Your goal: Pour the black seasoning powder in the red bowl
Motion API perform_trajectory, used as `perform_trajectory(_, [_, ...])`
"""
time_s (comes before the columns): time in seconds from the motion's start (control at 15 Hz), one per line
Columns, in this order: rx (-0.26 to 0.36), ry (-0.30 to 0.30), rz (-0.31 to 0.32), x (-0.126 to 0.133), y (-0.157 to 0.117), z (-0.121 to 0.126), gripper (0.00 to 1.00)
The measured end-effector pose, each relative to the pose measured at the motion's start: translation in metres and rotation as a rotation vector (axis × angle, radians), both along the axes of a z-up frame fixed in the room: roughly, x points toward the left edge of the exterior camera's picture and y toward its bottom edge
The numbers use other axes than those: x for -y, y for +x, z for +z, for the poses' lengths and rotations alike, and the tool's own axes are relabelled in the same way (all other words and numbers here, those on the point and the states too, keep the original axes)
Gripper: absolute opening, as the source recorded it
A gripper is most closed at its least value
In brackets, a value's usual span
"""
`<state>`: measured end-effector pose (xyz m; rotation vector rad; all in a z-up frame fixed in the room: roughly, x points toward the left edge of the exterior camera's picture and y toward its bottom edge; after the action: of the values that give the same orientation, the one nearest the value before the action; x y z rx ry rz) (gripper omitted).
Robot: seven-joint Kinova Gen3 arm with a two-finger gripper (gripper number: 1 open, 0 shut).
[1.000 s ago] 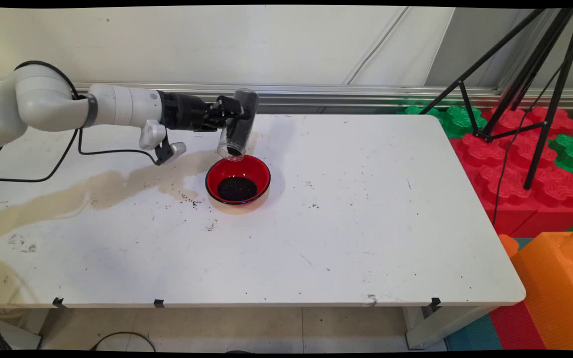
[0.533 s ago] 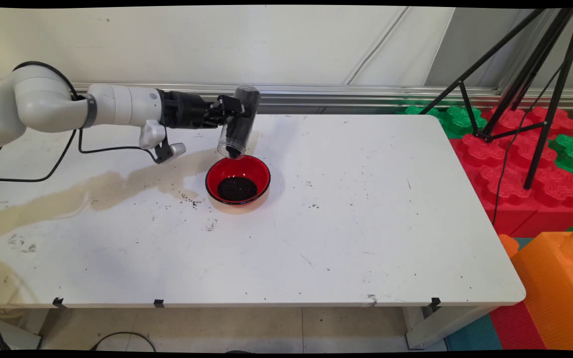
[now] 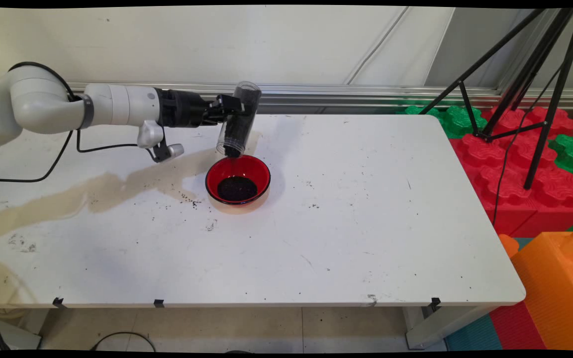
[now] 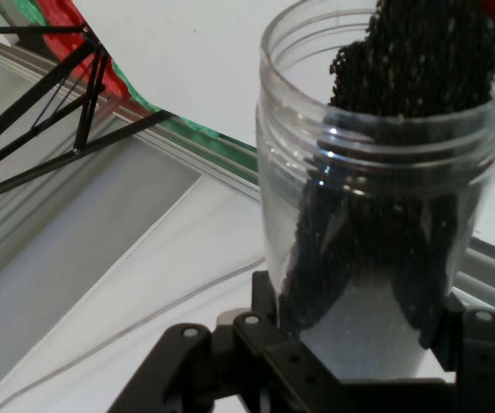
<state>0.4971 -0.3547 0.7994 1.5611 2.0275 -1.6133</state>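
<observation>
One hand point(image 3: 231, 107) grips inverted jar point(image 3: 239, 120) above red bowl point(image 3: 238, 179).

No readable writing in either view.
The clear jar point(image 3: 239, 119), the red bowl point(image 3: 238, 179), the white table point(image 3: 366, 223) and the arm point(image 3: 92, 104) carry no lettering, label, brand mark or number that can be made out, and none shows on the foam blocks point(image 3: 515, 149) beside the table.

In the hand view the gripper's fingers hide the jar's lower part, its rim in view above.
</observation>
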Motion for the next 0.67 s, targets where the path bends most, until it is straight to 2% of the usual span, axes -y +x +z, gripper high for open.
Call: perform_trajectory(0.67, [0.027, -0.043, -0.024, -0.003, -0.0017, 0.0045, 0.0])
